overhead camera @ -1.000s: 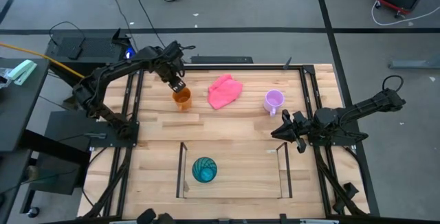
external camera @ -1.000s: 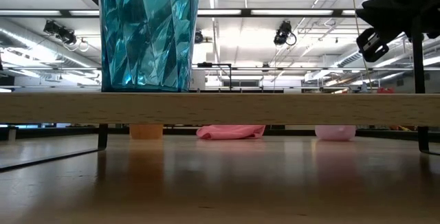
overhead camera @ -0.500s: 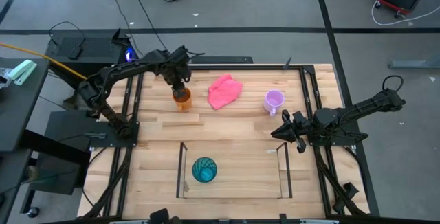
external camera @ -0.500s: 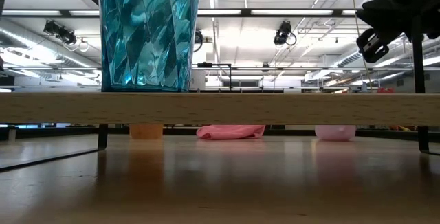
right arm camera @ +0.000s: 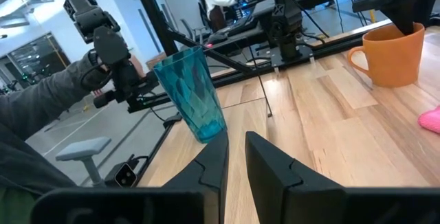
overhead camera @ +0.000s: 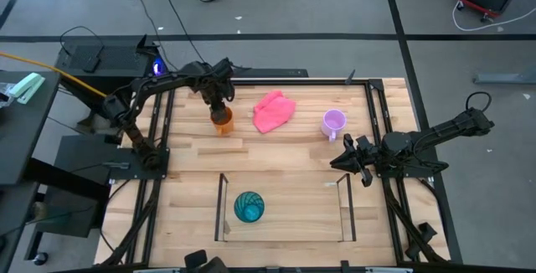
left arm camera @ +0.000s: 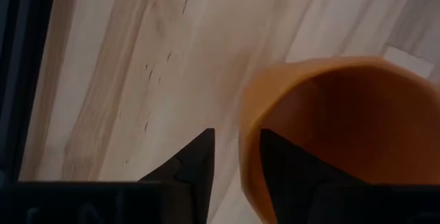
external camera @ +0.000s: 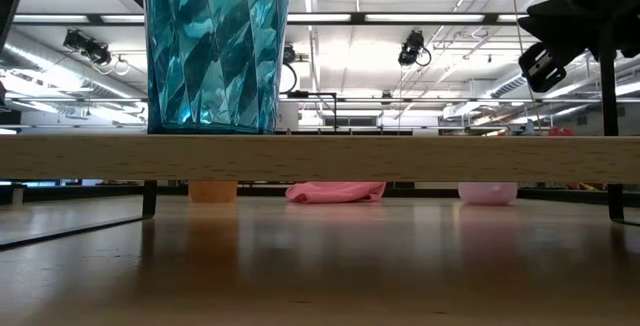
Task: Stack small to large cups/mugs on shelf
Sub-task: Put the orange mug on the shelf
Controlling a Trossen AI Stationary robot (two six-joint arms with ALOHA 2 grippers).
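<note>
Left gripper (overhead camera: 220,110): at the far left part of the worktop (overhead camera: 285,160), right over the orange mug (overhead camera: 222,121); in the left wrist view one dark finger sits inside the mug's rim and the other outside it, the wall between them with a slight gap, so the fingers (left arm camera: 196,162) stand spread and not yet clenched on it.
Orange mug: upright on the worktop, just beside the pink cloth (overhead camera: 274,110); handle seen in the right wrist view.
Right gripper (overhead camera: 344,157): waits above the right side of the worktop, near the shelf's right end; its fingers (right arm camera: 213,159) sit part-way apart with nothing between them.
Teal tumbler (overhead camera: 248,207): upright on the shelf (overhead camera: 285,220), toward its left end.
Lilac mug (overhead camera: 333,123): upright on the far right of the worktop, well apart from the shelf.
Person (right arm camera: 41,114): a grey sleeve shows beyond the worktop in the right wrist view.
</note>
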